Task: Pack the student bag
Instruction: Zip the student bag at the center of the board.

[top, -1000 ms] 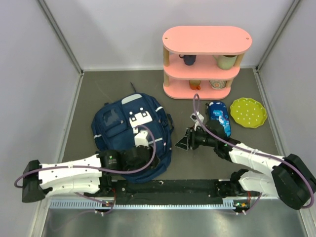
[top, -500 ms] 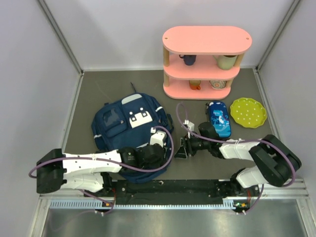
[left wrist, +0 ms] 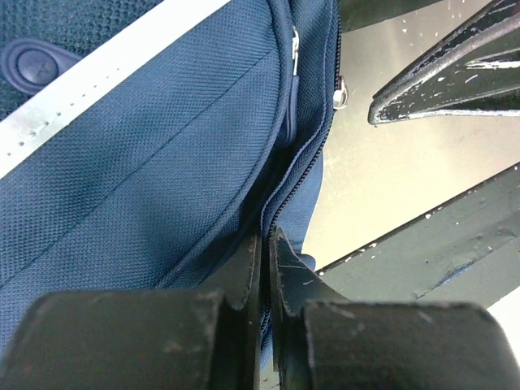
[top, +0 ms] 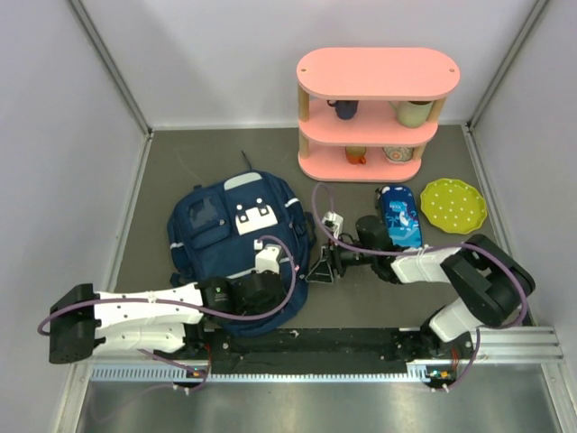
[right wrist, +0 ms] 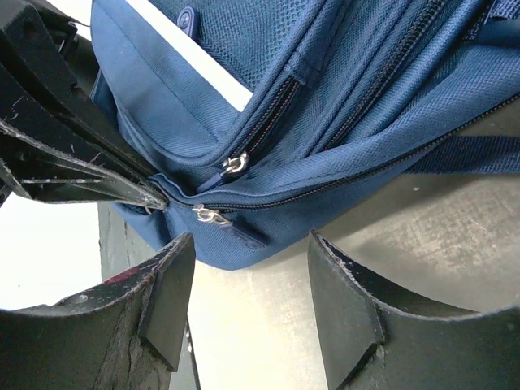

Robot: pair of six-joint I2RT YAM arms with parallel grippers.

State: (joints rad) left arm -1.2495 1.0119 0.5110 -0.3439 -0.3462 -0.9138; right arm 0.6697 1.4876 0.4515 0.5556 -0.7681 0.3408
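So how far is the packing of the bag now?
Done: nothing packed that I can see; the bag looks zipped and the pencil case lies on the table. In hand: the left gripper is shut on the bag's zip seam, the right gripper open before the zip pulls. Left: opening, loading, closing.

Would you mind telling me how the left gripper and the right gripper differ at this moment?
The left gripper is shut; the right gripper is open. The left gripper pinches the zipped edge of the student bag; the right gripper holds nothing, facing the zip pulls. Both work at the same corner of the bag.
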